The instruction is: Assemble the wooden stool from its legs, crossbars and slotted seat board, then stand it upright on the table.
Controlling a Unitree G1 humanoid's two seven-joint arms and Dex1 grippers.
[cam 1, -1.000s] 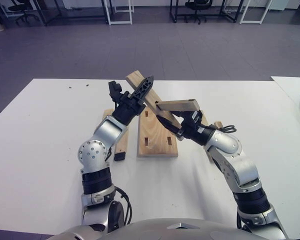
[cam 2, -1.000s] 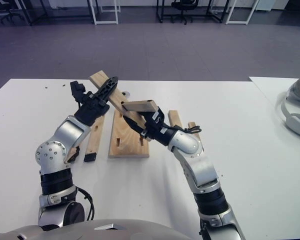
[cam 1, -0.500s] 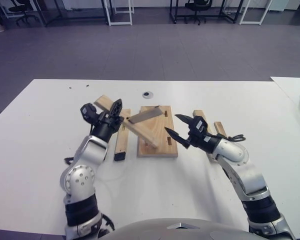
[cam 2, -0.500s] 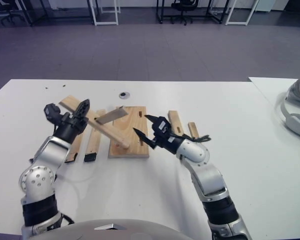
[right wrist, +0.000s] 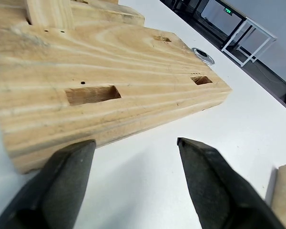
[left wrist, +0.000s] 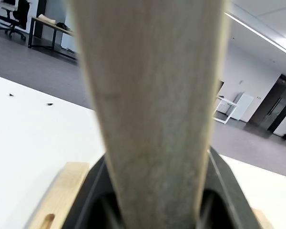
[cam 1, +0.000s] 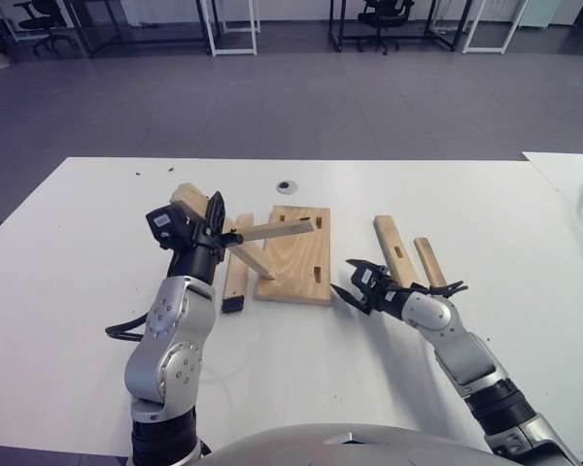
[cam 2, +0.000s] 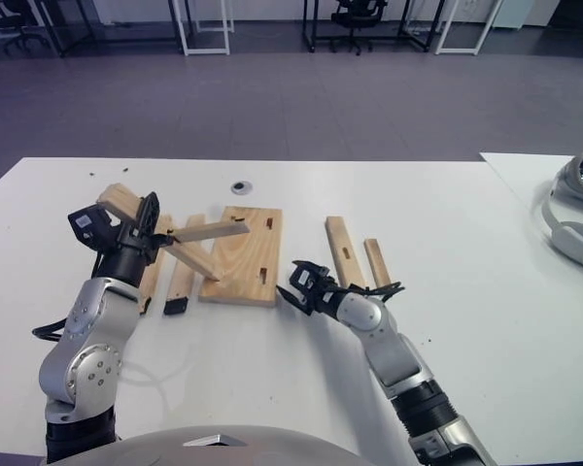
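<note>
A small round disc (cam 1: 288,184), probably a cable grommet, sits in the white tabletop (cam 1: 78,291) near the middle of its far edge. Dark specks (cam 1: 136,172) lie toward the far left corner. A second table (cam 2: 525,184) on the right (just apart from the first) carries a grey-and-white headset (cam 2: 581,173). Office chairs (cam 1: 384,12) stand on the grey floor (cam 1: 369,97) behind.

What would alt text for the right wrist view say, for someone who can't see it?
The right gripper, fingers open and empty, is low over the white table, just short of the edge of the slotted seat board, which lies flat. A round metal fitting sits in the table beyond the board.
</note>
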